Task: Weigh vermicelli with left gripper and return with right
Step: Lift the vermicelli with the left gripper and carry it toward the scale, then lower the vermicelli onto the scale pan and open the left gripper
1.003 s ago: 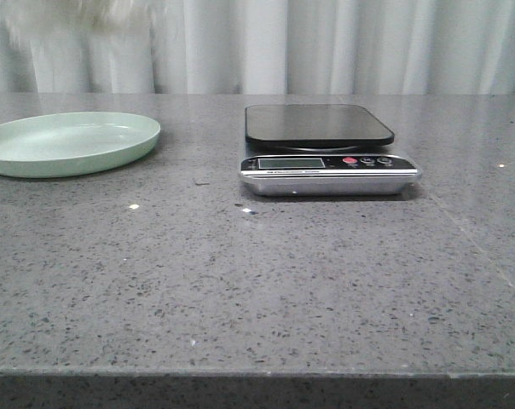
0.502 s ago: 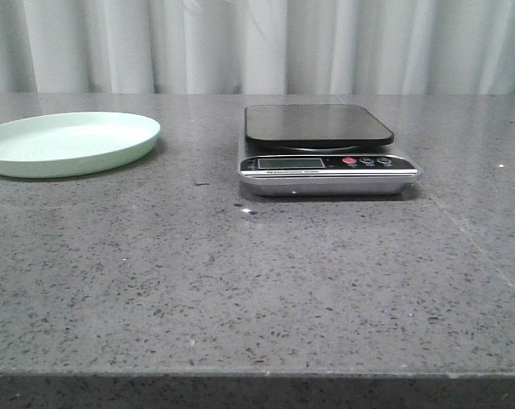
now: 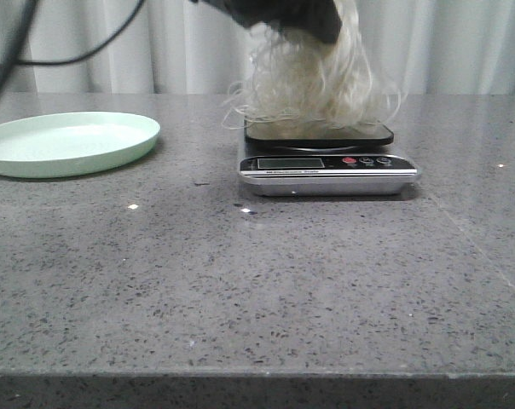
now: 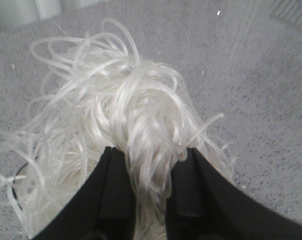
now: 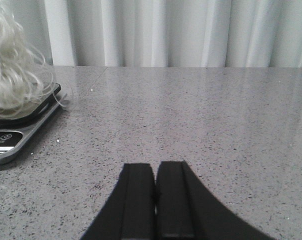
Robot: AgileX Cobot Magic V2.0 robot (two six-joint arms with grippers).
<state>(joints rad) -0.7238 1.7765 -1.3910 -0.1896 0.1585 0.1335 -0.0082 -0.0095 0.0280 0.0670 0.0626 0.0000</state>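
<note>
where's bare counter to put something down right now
Free: the wide grey speckled countertop in front of the pale green plate and the silver digital scale, plus the strip right of the scale. Crowded: the scale's black platform, where the left gripper holds the whitish vermicelli.

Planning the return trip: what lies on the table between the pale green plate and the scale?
Only bare grey speckled countertop between the pale green round plate and the silver digital scale, as the front view shows.
</note>
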